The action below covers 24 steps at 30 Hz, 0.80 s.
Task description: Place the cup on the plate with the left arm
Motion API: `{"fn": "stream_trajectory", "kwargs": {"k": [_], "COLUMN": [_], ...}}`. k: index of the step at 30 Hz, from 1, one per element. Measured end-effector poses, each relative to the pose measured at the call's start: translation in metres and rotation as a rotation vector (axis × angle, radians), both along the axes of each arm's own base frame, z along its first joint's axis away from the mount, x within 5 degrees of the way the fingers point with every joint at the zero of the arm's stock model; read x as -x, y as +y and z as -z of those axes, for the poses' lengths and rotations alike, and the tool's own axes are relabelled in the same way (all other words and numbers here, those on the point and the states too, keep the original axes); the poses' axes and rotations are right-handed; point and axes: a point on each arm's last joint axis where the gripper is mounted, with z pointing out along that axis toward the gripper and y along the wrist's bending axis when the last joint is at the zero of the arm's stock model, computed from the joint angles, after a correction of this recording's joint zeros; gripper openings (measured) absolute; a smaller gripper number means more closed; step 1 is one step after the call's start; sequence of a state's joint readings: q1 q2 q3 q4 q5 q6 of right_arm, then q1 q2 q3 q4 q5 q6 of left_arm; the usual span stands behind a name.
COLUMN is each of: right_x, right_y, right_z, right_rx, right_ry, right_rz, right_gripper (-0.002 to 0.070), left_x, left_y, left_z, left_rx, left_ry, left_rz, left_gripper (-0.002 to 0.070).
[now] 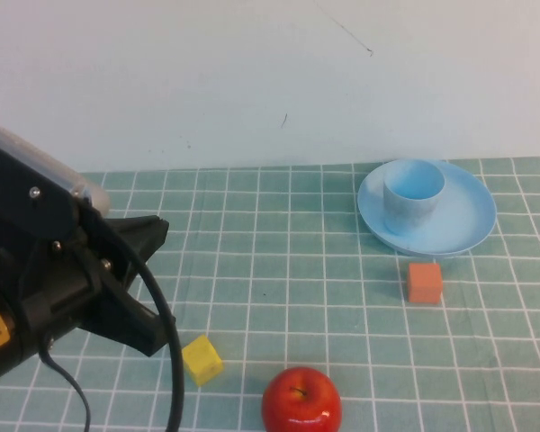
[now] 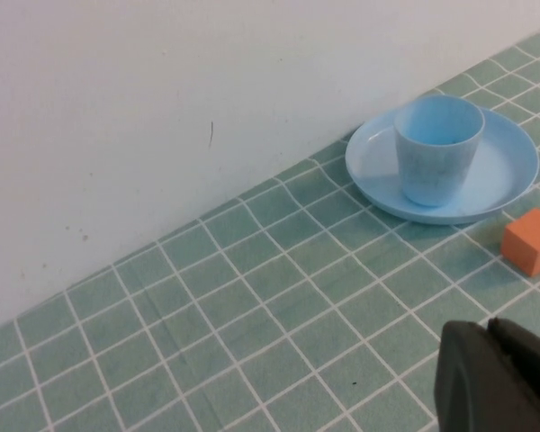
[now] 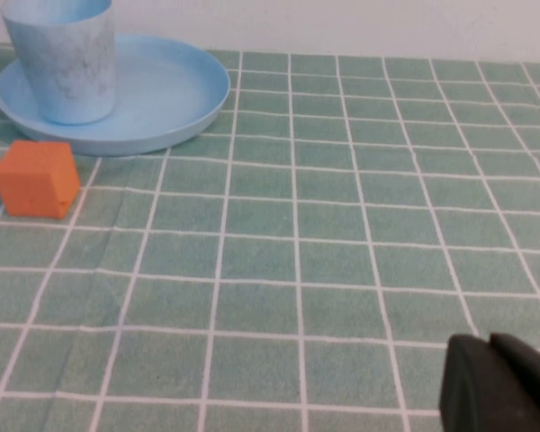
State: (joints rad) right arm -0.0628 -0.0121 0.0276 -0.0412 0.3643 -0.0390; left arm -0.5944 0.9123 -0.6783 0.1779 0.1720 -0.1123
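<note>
1 cup (image 1: 413, 194) upright on the plate (image 1: 468, 225), toward its left side, at the far right of the green-tiled tabletop (image 1: 288, 252). Just in front of the plate, 1 orange cube (image 1: 425, 282). Nearer the robot, 1 yellow cube (image 1: 202, 359) beside 1 red apple (image 1: 301, 401). Left end effector (image 1: 148, 283) low at the near left, well apart from the cup, empty, fingers closed. Right end effector (image 3: 499, 387) only a dark tip in its wrist view; cannot tell whether open or closed.

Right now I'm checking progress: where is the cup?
In the high view the cup stands upright on the plate, far right by the wall, beyond the orange cube.
</note>
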Motion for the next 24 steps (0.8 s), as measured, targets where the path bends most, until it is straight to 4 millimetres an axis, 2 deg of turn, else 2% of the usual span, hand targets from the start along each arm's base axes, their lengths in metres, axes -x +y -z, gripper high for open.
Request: {"fn": "stream_trajectory", "kwargs": {"k": [7, 11, 14, 16, 19, 24], "right_x": [0.000, 0.000, 0.000, 0.000, 0.000, 0.000], "right_y": [0.000, 0.000, 0.000, 0.000, 0.000, 0.000], "right_z": [0.000, 0.000, 0.000, 0.000, 0.000, 0.000], "right_rx": [0.000, 0.000, 0.000, 0.000, 0.000, 0.000], "right_ry": [0.000, 0.000, 0.000, 0.000, 0.000, 0.000], "right_rz": [0.000, 0.000, 0.000, 0.000, 0.000, 0.000], "right_gripper": [-0.0002, -0.0002, -0.0002, -0.0002, -0.0002, -0.0002], "left_x": [0.004, 0.027, 0.048, 0.062, 0.081, 0.106], "left_y": [0.010, 0.035, 0.055, 0.069, 0.084, 0.098], "left_z": [-0.002, -0.008, -0.001, 0.010, 0.036, 0.092], "left_rx": [0.033, 0.070, 0.096, 0.110, 0.144, 0.186], "left_ry": [0.013, -0.032, -0.076, -0.107, -0.115, -0.135], "left_rz": [-0.048, -0.110, -0.169, -0.223, -0.310, -0.437], "left_gripper": [0.0000, 0.0000, 0.0000, 0.0000, -0.0001, -0.0001]}}
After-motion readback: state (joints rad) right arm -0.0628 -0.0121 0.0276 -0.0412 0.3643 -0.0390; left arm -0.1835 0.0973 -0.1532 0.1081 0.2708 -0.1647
